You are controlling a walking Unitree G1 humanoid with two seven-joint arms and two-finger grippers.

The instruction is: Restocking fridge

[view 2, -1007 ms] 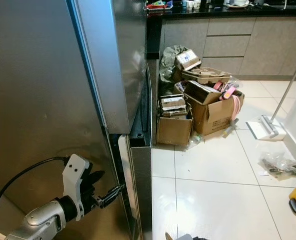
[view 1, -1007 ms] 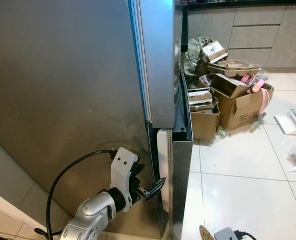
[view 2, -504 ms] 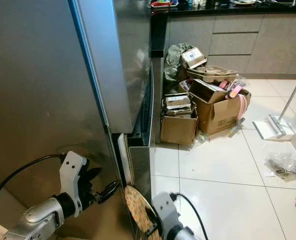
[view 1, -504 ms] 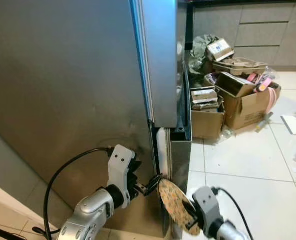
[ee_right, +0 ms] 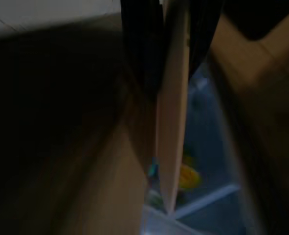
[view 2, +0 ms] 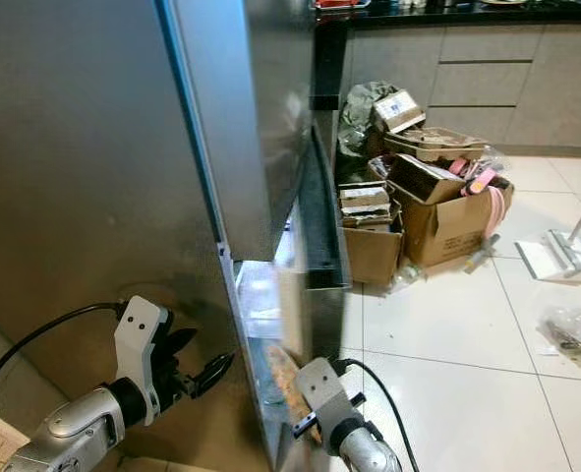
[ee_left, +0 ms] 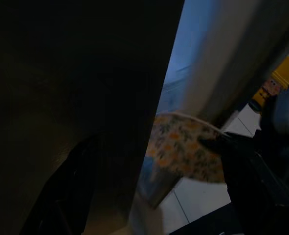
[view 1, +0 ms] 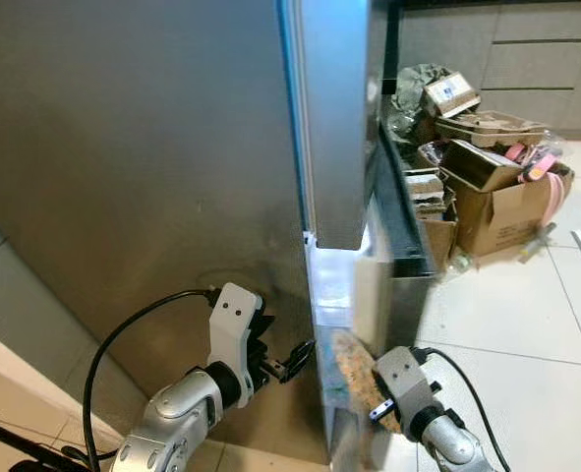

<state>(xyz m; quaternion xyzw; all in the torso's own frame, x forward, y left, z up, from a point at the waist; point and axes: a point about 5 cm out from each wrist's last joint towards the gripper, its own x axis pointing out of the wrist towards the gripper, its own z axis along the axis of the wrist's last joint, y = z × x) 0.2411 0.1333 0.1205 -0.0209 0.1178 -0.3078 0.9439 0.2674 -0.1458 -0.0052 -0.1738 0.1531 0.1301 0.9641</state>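
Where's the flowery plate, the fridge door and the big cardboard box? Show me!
flowery plate (ee_left: 183, 152), left wrist view, on its patterned face.
fridge door (view 1: 133, 197), left eye view, on its steel front.
cardboard box (view 2: 447, 231), right eye view, on its front side.

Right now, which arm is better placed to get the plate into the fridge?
Right. The right gripper already clamps the plate edge-on at the lit gap of the fridge. The left gripper is open and sits beside the lower door edge.
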